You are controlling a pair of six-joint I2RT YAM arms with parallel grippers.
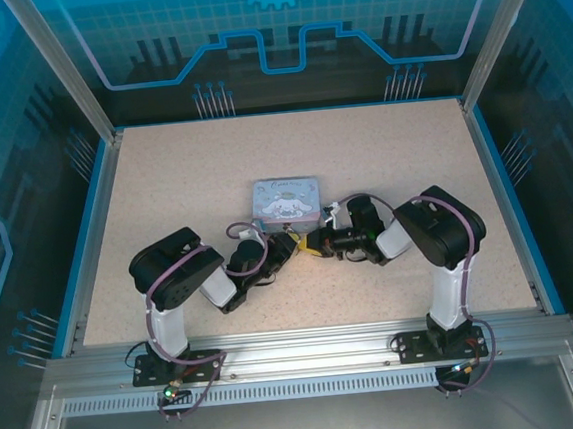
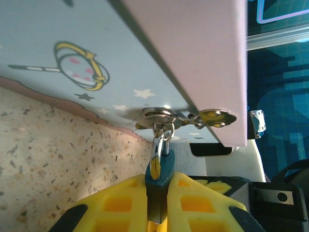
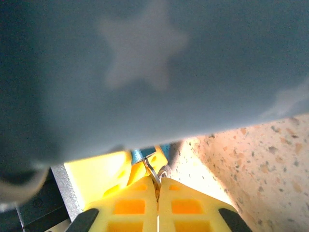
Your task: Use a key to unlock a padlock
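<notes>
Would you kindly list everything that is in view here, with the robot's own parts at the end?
table: one, speckled beige with blue edging, inside a blue-patterned enclosure
tin: one, pale lilac-blue with a cartoon picture, middle of the table
hasp: one, silvery metal, on the tin's near side
padlock: one, dark teal with a thin metal shackle, hanging from the hasp
key: one, thin silvery metal, close to the padlock
left gripper: one, yellow fingers, shut on the padlock
right gripper: one, yellow fingers, shut on the key
</notes>
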